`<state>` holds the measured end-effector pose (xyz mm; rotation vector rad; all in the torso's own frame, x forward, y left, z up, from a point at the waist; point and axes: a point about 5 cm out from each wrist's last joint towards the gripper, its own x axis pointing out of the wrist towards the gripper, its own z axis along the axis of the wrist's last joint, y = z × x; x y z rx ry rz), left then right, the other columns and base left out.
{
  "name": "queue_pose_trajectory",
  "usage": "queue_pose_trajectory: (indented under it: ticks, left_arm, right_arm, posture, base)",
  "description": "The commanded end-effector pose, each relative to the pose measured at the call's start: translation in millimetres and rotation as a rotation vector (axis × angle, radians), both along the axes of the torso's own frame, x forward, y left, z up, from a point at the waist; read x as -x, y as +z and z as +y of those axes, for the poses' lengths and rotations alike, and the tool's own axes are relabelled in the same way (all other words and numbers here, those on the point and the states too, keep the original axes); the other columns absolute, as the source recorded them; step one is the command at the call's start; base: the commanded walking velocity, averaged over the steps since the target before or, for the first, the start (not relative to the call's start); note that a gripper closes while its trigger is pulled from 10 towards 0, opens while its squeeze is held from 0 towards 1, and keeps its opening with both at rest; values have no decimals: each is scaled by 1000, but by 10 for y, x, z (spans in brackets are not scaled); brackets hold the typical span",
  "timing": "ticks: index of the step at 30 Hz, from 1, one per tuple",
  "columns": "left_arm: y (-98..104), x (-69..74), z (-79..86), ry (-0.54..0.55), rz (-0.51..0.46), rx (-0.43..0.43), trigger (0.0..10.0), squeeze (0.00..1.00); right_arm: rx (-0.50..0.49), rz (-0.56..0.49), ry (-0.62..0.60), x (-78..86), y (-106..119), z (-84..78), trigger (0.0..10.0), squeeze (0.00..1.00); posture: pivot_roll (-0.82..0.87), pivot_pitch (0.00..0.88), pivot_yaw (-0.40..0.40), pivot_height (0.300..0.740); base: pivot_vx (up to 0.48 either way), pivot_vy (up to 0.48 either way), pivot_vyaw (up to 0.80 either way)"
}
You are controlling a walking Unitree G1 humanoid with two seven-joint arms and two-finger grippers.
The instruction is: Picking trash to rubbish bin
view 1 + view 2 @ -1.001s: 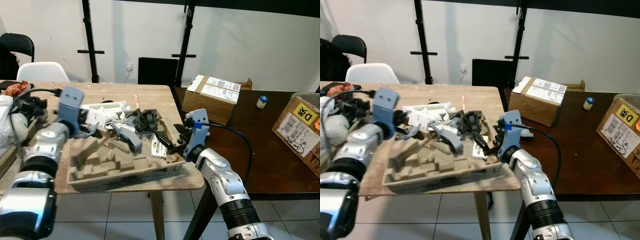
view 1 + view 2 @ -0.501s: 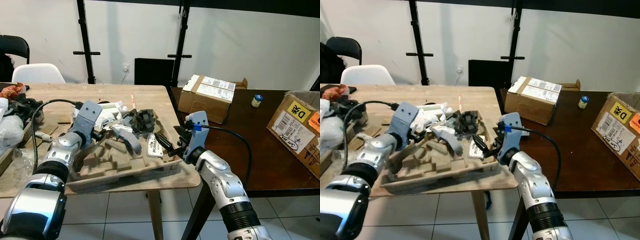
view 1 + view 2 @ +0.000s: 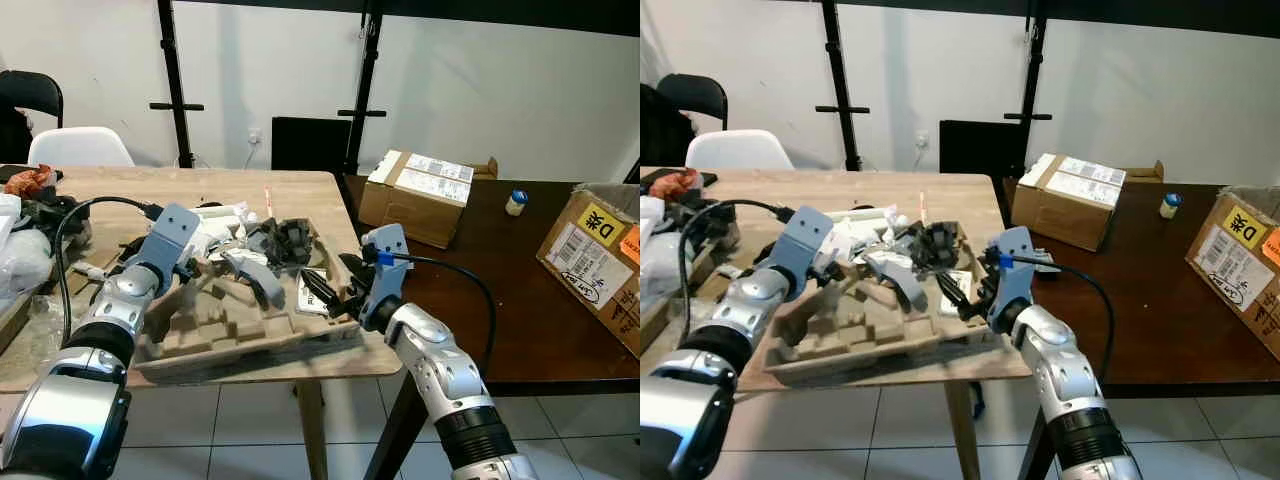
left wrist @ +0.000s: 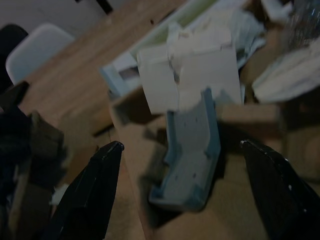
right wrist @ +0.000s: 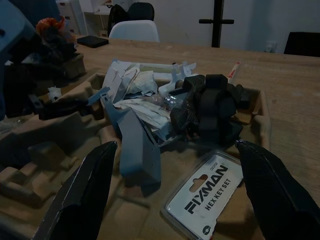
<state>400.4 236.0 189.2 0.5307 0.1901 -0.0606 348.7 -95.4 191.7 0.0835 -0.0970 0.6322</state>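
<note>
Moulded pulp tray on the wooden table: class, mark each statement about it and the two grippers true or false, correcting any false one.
1. The pulp tray lies on the wooden table. True.
2. The right gripper grips the hex key set pack. False: its fingers are open either side of it.
3. The left gripper is open around a grey-blue piece. True.
4. A small bottle stands inside the tray. False: it stands on the dark table.

Both arms reach forward — left gripper (image 4: 180,192) and right gripper (image 5: 172,192) spread wide.
</note>
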Motion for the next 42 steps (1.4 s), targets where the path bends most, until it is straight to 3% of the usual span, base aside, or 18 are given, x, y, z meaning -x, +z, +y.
queue_pose_trajectory:
  ticks: [1,15,18,19,22,23,26,28,29,30,42]
  left_arm:
    - [-3,13,66,19,20,-11,10000,0]
    - [0,-4,56,43,20,-56,10000,0]
    - [22,-12,46,37,11,-67,9373,0]
    - [36,-18,38,32,7,-70,8745,0]
    - [58,-26,22,22,0,-63,8118,0]
    - [71,-31,15,17,-4,-56,5059,0]
    - [87,-36,8,10,-10,-50,4745,0]
    - [111,-43,-9,-3,-20,-25,1882,0]
    - [111,-43,-9,-3,-20,-25,1882,0]
    - [115,-45,-14,-6,-21,-21,0,0]
    - [44,-13,59,12,20,-4,0,0]
  right_arm:
    - [5,2,1,22,-18,-4,10000,0]
    - [8,6,2,35,-20,7,10000,0]
    - [7,8,1,40,-20,5,10000,0]
    - [6,9,0,43,-17,5,10000,0]
    - [3,11,-2,45,-12,5,10000,0]
    - [0,12,-3,46,-9,9,10000,0]
    - [-3,13,-4,45,-3,13,10000,0]
    - [-8,16,-5,46,2,27,10000,0]
    - [-8,16,-5,46,2,27,10000,0]
    - [-11,18,-4,49,3,34,10000,0]
    - [-19,28,-6,49,9,53,10000,0]
  posture:
    - [43,50,-25,740]
    - [37,80,-26,740]
    - [34,91,-25,740]
    - [32,100,-24,740]
    - [32,104,-23,740]
    - [30,116,-23,740]
    - [29,131,-22,740]
    - [31,147,-21,740]
    - [31,147,-21,740]
    - [32,150,-21,740]
    - [38,163,-23,740]
  base:
    - [0,0,0]
    - [0,0,0]
    - [0,0,0]
    - [0,0,0]
    - [0,0,0]
    - [0,0,0]
    - [0,0,0]
    - [0,0,0]
    - [0,0,0]
    - [0,0,0]
    - [0,0,0]
